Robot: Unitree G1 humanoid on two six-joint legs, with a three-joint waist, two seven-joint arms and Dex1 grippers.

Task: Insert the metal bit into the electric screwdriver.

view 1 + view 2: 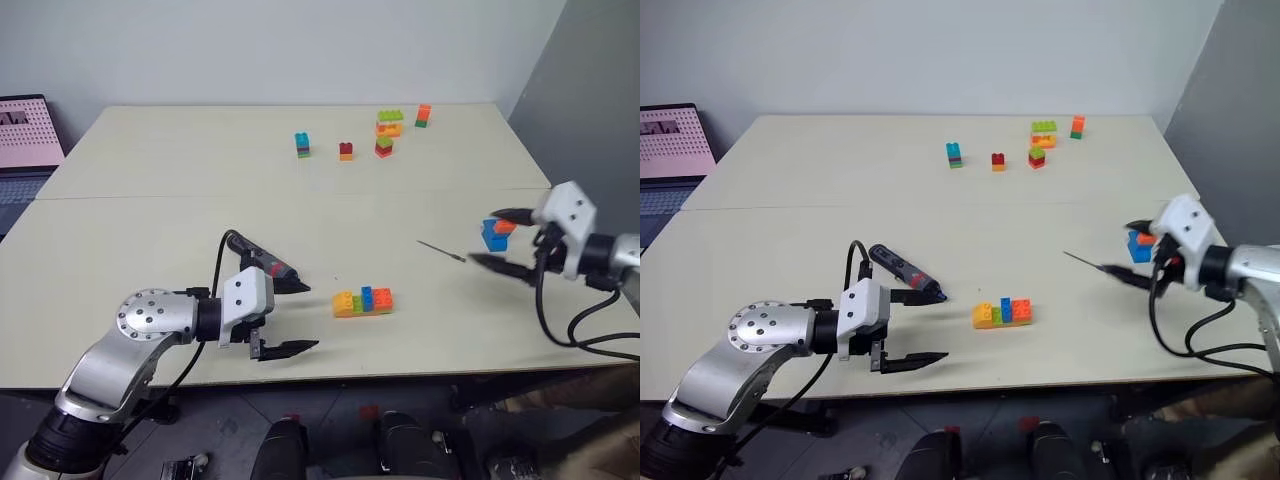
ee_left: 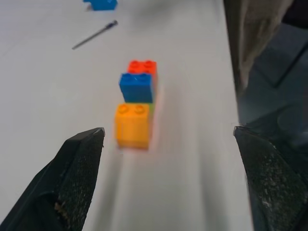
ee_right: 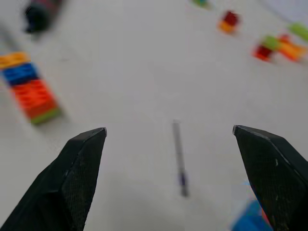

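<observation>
1. Work surface: a smooth, matt, pale beige table [image 1: 150,230] made of two boards with a straight seam across it.
2. The metal bit [image 1: 441,250], a needle-thin, straight, dark grey rod, lies flat on the bare table towards the right, apart from both grippers. In the right wrist view it lies between that gripper's two fingers, ahead of them, untouched.
3. The electric screwdriver [image 1: 265,262], a slim pen-shaped tool with a dark body and a red band near its narrow end, lies flat on the table at the left, beside the left gripper [image 1: 292,317].
4. The left gripper has two black, pointed, rough-textured fingers [image 2: 79,178] spread wide with nothing between them; it points to the right, towards a row of glossy plastic bricks [image 1: 363,301] in orange, green, blue and red.
5. The right gripper [image 1: 500,240], white-housed, has its black tapered fingers spread wide, empty, just right of the bit. A blue and orange brick [image 1: 495,234] sits between its fingers in the head view.
6. Small stacks of coloured bricks [image 1: 385,130] stand at the far side.
</observation>
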